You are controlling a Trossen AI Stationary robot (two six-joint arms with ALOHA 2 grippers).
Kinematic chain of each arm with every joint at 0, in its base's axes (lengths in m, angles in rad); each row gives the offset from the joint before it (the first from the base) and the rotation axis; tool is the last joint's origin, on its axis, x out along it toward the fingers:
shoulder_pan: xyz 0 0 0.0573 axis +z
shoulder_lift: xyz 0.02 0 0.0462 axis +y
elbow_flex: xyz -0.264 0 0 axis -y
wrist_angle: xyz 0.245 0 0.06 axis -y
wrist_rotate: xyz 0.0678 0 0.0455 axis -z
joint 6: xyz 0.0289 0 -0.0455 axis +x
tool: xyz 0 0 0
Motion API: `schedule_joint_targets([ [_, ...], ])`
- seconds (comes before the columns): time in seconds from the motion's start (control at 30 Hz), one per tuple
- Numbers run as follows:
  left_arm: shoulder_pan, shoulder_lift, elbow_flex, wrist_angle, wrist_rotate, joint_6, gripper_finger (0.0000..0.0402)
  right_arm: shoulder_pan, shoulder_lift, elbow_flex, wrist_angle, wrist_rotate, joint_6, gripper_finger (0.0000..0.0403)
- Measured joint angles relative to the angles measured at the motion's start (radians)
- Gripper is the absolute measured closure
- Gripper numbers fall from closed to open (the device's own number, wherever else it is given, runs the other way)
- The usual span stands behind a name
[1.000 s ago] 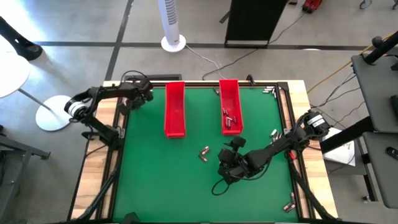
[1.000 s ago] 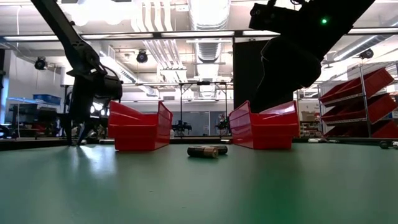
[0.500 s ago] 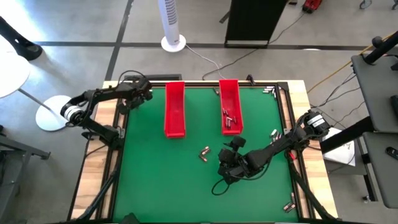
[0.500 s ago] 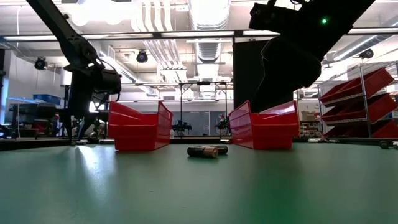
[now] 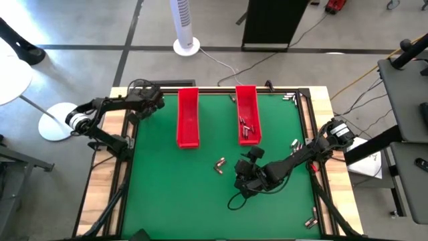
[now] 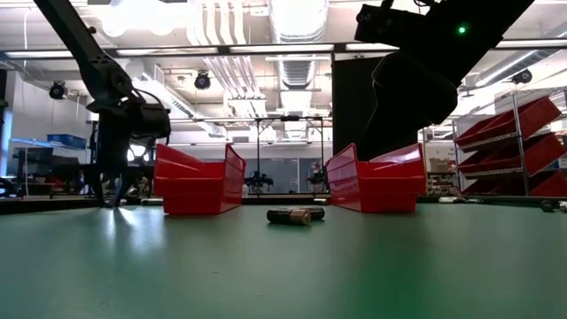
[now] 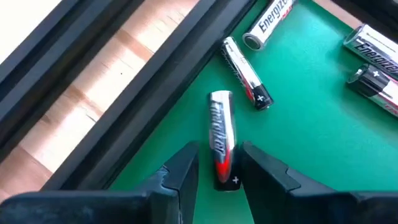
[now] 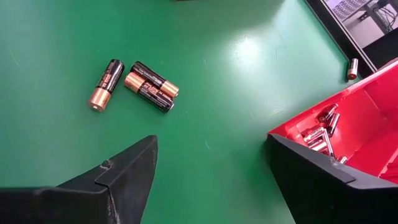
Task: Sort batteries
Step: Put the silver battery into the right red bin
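Two pincers are in view, and I report on each in turn. My left gripper (image 7: 221,165) stands at the far left corner of the worktop (image 5: 200,201), low over the green surface and just inside the black rail; the low view shows it (image 6: 111,199) hanging beside the left red tray (image 5: 188,117). Its jaws are set narrow and stand one on each side of a silver battery (image 7: 222,134) that lies flat on the green. A sliver of green shows along one finger (image 7: 186,171), so I record the jaws as parted and not clamped. Four more silver batteries lie near it in that corner: one (image 7: 247,74) just beyond the straddled cell, a second (image 7: 268,22) next along, and a pair (image 7: 373,62) farther off. My right gripper (image 8: 211,155) hovers over the worktop toward the near right, just short of the near end of the right red tray (image 5: 247,100). Its jaws stand wide with nothing between them. Three copper-and-black batteries (image 8: 140,84) lie together on the open green near the middle of the worktop, between the two trays' near ends and well clear of my right fingers (image 8: 124,168). The right red tray holds a small heap of silver batteries (image 8: 323,127) at its near end. Further batteries lie at the far right corner (image 5: 289,97), by the right edge (image 5: 294,142) and at the near right corner (image 5: 311,219).
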Motion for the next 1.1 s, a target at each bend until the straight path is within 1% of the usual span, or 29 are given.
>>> schedule_joint_targets([
  [0.13,-0.003,-0.001,-0.015,0.012,-0.018,-0.01,0.0298,0.0,0.0,0.0,0.0,0.0,0.0,0.0113],
  [0.27,-0.003,-0.001,-0.014,0.012,-0.024,-0.008,0.0307,0.0,0.0,0.0,0.0,0.0,0.0,0.0123],
  [0.37,-0.003,0.0,-0.015,0.016,-0.027,0.021,0.0327,0.0,0.0,0.0,0.0,0.0,-0.001,0.0129],
  [0.47,-0.011,-0.002,-0.017,0.012,-0.037,0.015,0.0353,0.0,0.0,0.0,0.0,0.0,-0.001,0.0134],
  [0.57,-0.017,-0.002,-0.017,0.01,-0.041,0.016,0.0363,0.0,0.0,0.0,0.0,0.0,-0.001,0.0139],
  [0.9,-0.039,-0.013,-0.017,0.007,-0.038,0.059,0.0369,0.0,0.0,0.0,-0.001,0.0,-0.013,0.015],
  [1.1,-0.05,-0.069,-0.021,-0.014,-0.003,0.113,0.0369,0.0,0.0,0.0,-0.002,0.0,-0.013,0.014],
])
